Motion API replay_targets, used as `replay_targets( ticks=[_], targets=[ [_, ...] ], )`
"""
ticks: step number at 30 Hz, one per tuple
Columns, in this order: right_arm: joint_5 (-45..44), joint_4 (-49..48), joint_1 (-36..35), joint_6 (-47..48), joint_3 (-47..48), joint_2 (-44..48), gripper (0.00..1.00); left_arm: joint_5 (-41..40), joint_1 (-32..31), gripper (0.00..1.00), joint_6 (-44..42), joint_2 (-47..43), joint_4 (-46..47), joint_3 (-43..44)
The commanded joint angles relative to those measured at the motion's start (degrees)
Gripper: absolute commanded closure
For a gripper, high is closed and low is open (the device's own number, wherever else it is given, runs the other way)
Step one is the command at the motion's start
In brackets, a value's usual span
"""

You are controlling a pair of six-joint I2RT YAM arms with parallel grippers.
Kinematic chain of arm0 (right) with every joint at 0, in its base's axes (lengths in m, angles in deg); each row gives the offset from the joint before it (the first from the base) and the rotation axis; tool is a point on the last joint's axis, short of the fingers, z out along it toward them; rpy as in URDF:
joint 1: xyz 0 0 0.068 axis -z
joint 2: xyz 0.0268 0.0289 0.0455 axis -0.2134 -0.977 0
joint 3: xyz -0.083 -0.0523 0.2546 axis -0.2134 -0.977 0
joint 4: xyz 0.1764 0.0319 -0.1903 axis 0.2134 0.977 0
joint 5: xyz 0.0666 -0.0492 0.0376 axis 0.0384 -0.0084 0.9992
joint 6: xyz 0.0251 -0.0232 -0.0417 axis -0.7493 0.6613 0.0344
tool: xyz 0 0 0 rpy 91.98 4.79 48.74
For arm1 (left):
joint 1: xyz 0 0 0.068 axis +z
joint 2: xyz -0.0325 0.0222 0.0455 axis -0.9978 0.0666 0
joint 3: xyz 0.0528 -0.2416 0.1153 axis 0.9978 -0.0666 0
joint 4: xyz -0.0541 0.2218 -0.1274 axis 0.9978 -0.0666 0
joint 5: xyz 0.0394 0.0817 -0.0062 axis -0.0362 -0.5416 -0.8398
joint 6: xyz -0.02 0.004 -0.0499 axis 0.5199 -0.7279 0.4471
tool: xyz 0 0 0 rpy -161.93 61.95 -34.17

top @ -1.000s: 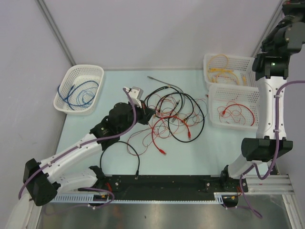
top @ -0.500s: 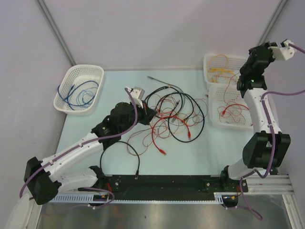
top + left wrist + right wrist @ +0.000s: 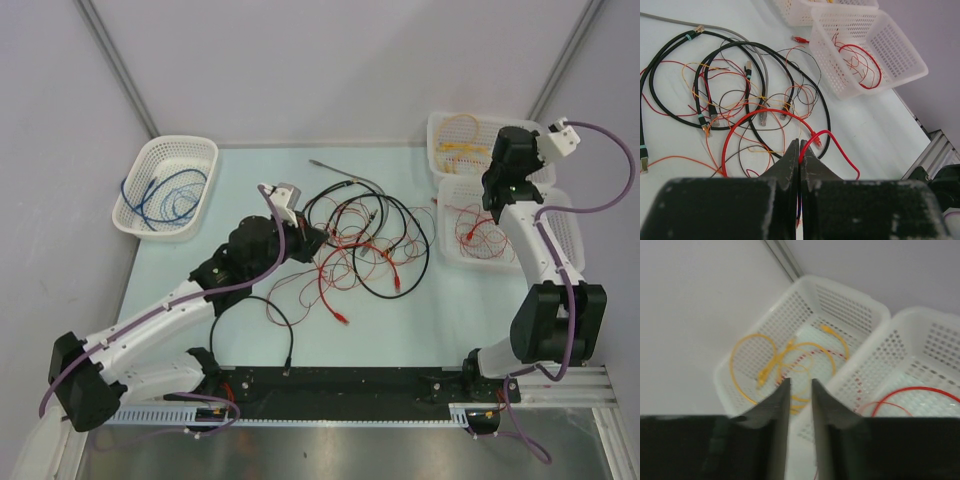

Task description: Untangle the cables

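The cables (image 3: 365, 245) lie in a tangle of red, orange and black loops at the table's middle, also seen in the left wrist view (image 3: 740, 95). My left gripper (image 3: 318, 238) is at the tangle's left edge. In the left wrist view it (image 3: 800, 145) is shut on a red cable (image 3: 765, 111), which loops out from between the jaws. My right gripper (image 3: 495, 193) hangs over the two baskets at the right. In the right wrist view it (image 3: 800, 382) is open by a narrow gap and empty.
A white basket (image 3: 440, 125) with yellow cables (image 3: 790, 357) and another (image 3: 555, 250) with a red cable (image 3: 920, 397) stand at the right. A basket (image 3: 150, 150) with blue cables stands far left. A black cable (image 3: 250, 320) lies apart near the front edge; a grey one (image 3: 345, 172) lies behind the tangle.
My right arm has swung down and left from the upper right corner to over the two right baskets. The left gripper has stayed shut at the tangle.
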Motion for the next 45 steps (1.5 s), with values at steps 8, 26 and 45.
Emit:
replay_targets(
  ticks=[8, 26, 45],
  targets=[
    [4.3, 3.0, -0.3, -4.6, -6.5, 15.1, 0.0, 0.5, -0.6, 1.0, 0.9, -3.1, 2.8, 0.9],
    [33.6, 4.6, -36.2, 8.2, -14.2, 34.8, 0.0, 0.4, -0.5, 1.0, -9.8, 11.6, -7.5, 39.0],
    [30.1, -7.7, -54.1, 16.3, -16.2, 28.5, 0.0, 1.8, -0.5, 1.0, -11.1, 14.5, -14.1, 52.3]
  ],
)
